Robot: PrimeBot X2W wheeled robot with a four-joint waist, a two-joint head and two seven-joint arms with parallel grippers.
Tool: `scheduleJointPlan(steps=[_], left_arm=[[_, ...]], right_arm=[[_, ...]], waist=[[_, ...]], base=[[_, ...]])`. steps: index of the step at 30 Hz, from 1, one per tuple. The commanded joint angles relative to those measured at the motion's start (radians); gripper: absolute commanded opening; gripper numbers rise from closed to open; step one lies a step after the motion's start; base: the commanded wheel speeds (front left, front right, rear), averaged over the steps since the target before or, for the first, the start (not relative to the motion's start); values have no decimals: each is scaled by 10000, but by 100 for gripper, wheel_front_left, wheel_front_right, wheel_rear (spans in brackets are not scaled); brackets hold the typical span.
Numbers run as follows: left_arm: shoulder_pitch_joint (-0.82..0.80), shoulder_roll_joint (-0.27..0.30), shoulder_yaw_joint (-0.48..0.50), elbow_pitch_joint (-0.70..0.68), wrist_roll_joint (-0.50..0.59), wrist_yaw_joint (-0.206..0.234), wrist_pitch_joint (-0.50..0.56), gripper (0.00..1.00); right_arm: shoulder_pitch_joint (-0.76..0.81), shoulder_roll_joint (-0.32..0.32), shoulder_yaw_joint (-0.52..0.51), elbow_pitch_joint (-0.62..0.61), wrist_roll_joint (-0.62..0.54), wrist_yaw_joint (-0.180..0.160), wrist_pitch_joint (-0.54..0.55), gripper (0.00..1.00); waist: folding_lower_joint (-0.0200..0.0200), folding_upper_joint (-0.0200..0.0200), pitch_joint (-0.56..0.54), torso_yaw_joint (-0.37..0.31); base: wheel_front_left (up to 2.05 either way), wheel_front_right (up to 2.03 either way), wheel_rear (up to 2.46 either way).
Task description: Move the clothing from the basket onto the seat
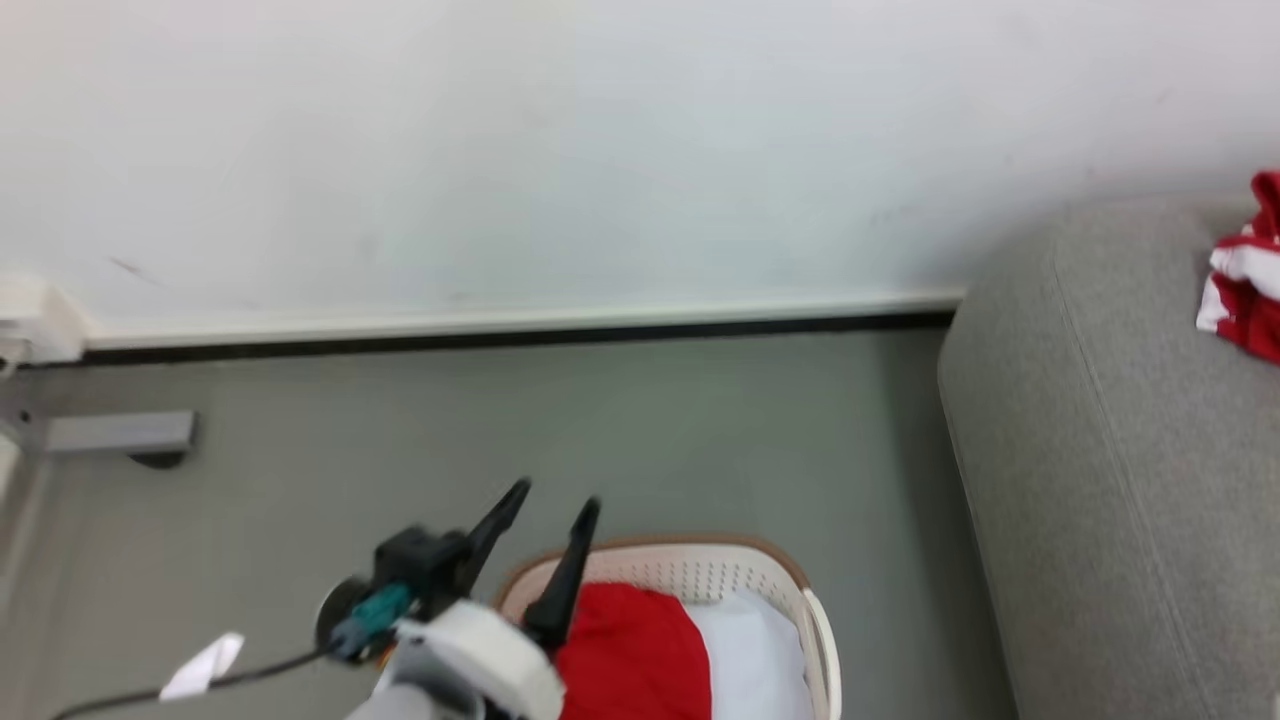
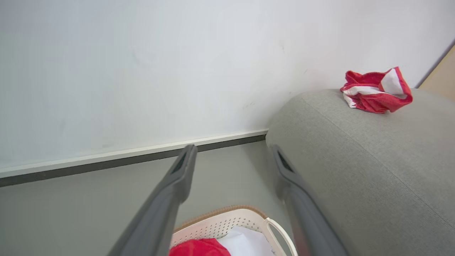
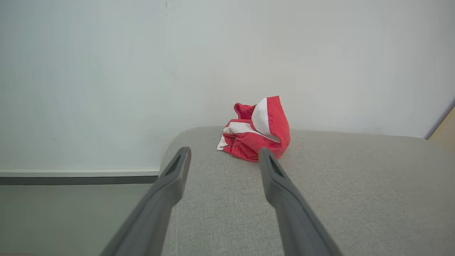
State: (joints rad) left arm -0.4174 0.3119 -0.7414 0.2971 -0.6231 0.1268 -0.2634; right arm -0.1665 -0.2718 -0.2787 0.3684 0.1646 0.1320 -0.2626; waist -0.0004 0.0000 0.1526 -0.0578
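Because the red garment (image 1: 630, 650) in the basket (image 1: 700, 572) is soft, light and probably limp, pinch a raised fold; left gripper (image 1: 555, 497) and right gripper (image 3: 224, 153) jaws stand wide.

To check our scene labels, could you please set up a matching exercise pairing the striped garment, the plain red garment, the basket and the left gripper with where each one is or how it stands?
Things:
1 striped garment
2 plain red garment
3 basket
4 left gripper

Places or states:
A on the floor beside the sofa
B open, by the basket's rim
C lying on the sofa
D inside the basket

Pairs: 1-C; 2-D; 3-A; 4-B
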Motion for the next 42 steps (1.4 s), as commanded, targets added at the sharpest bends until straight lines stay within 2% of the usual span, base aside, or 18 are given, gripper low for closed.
scheduleJointPlan(steps=[1, 5, 9, 14, 21, 30, 42], left_arm=[[479, 137, 166, -43, 25, 95, -11, 100], [1654, 182, 946, -155, 204, 202, -9, 100], [2741, -23, 1880, -212, 407, 249, -12, 100], [3620, -364, 2941, -192, 1083, 24, -11, 100], [4233, -897, 3991, -39, 2152, -722, -13, 100], [4634, -1504, 5277, -51, 3361, -1515, -12, 100], [4840, -2064, 6344, 122, 4230, -2148, -13, 100]], right_arm=[[378, 111, 124, -216, 24, -25, -31, 100], [1353, 690, 655, -903, 152, -25, -31, 100], [2170, 1010, 1274, -1383, 171, -25, -31, 100], [2802, 1404, 1742, -1571, 43, -25, -32, 100], [3071, 1888, 2024, -1254, -47, -25, -31, 100], [3026, 2073, 2675, -707, -72, -25, -32, 100], [2931, 2031, 2984, -571, 124, -25, -32, 100]], waist=[[4, 0, -709, 437], [4, 0, -1274, 636], [4, 0, -1621, 806], [4, 0, -1784, 963], [4, 0, -1911, 954], [4, 0, -2031, 819], [4, 0, -2125, 916]], base=[[0, 0, 0], [0, 0, 0], [0, 0, 0], [0, 0, 0], [0, 0, 0], [0, 0, 0], [0, 0, 0]])
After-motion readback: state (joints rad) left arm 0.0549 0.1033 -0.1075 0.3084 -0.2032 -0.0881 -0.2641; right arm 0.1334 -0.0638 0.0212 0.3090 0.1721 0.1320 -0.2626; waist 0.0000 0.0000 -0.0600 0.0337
